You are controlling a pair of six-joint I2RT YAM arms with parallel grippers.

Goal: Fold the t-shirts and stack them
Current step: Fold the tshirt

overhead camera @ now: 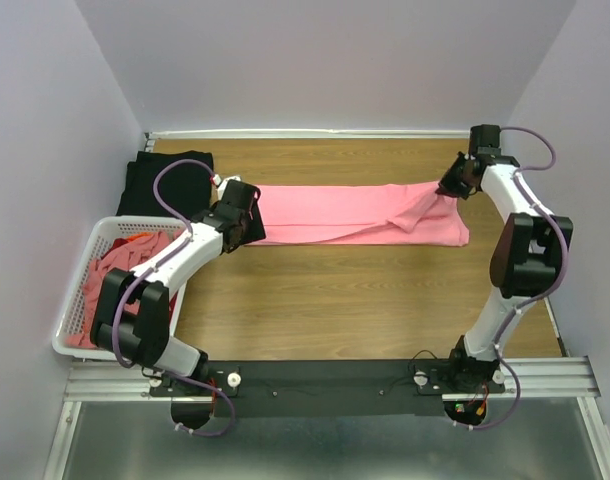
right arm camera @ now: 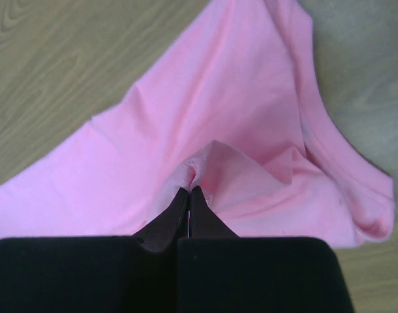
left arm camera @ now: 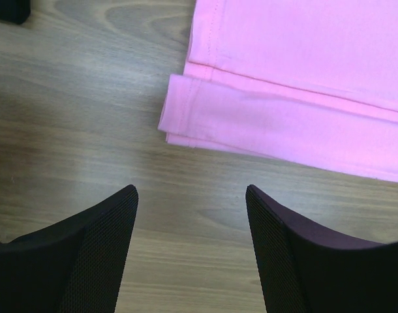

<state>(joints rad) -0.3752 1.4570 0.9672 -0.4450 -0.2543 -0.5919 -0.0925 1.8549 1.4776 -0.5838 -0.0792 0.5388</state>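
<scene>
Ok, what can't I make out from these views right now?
Top view: left arm crosses the basket; count of shirts inside unclear.
Top view: black shirt too dark, partly behind the left arm; folds unreadable.
Right wrist view: right hand pinches the pink shirt; bunched cloth hides how many layers.

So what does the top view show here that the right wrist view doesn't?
Top only: the white basket, the black t-shirt at far left, and the left gripper beside the pink t-shirt. Right wrist only: close up, a raised fold clamped between the fingers. Both: the right gripper shut on the pink t-shirt on the wooden table.
</scene>
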